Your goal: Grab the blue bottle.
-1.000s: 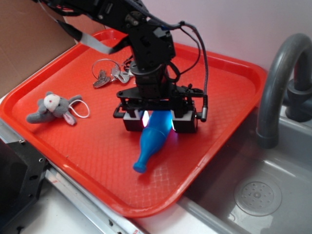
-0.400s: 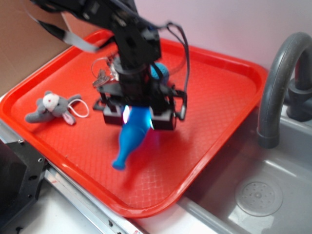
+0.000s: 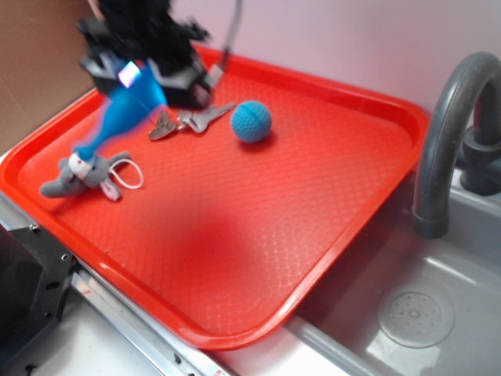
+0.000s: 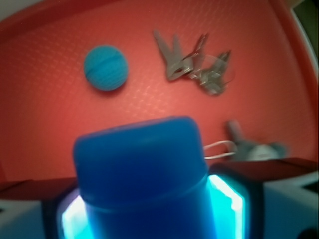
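My gripper (image 3: 145, 78) is shut on the blue bottle (image 3: 121, 113) and holds it in the air over the back left of the red tray (image 3: 258, 227). The bottle hangs tilted, its narrow neck pointing down-left toward the grey plush mouse (image 3: 82, 174). In the wrist view the bottle's wide end (image 4: 142, 169) fills the space between the two glowing pads (image 4: 227, 199). The picture is blurred by motion.
A round blue crocheted ball (image 3: 251, 121) lies at the tray's back middle, also in the wrist view (image 4: 105, 67). A bunch of keys (image 3: 186, 120) lies just left of it. A grey faucet (image 3: 450, 133) and sink (image 3: 415, 313) are on the right.
The gripper has lifted the bottle off the tray and carried it up and to the left, uncovering the blue ball and the keys.
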`<state>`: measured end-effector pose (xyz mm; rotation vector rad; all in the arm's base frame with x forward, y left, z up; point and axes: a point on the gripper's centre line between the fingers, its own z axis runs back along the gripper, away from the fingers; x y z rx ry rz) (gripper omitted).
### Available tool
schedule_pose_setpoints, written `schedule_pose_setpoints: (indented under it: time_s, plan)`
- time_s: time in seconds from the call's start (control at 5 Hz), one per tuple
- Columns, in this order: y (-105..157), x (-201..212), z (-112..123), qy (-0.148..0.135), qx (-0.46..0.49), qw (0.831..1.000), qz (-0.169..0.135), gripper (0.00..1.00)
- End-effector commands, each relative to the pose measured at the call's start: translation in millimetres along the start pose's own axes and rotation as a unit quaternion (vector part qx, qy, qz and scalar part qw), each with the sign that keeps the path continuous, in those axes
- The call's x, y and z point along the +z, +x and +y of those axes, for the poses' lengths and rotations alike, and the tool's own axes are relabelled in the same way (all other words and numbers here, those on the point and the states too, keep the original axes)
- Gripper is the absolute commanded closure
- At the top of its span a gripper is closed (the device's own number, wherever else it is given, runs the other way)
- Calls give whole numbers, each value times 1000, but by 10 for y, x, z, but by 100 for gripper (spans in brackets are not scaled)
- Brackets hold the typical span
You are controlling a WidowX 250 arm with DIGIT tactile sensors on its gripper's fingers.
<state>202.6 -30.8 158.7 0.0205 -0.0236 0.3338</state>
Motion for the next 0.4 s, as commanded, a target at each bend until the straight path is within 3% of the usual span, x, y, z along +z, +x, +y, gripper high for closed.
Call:
schedule_pose_setpoints:
  time_s: [0.0, 0.2]
  plan:
    - [-83, 734, 444, -50, 99, 992, -63, 100]
    - [-54, 592, 400, -46, 141, 988, -50, 100]
